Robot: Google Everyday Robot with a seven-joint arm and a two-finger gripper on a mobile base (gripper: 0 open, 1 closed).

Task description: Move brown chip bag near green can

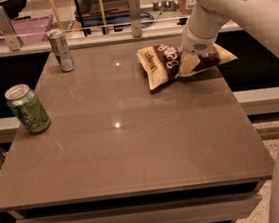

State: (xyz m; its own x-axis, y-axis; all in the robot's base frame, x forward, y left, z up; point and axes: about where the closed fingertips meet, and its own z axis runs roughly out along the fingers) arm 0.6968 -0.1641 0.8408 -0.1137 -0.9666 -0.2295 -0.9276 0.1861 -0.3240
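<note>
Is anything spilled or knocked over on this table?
Nothing stands out. The green can and the silver can both stand upright, nothing is spilled, and the chip bag lies at the table's far right with the gripper down on it.

slim silver can [61, 49], far-left on brown table [134, 154]
</note>
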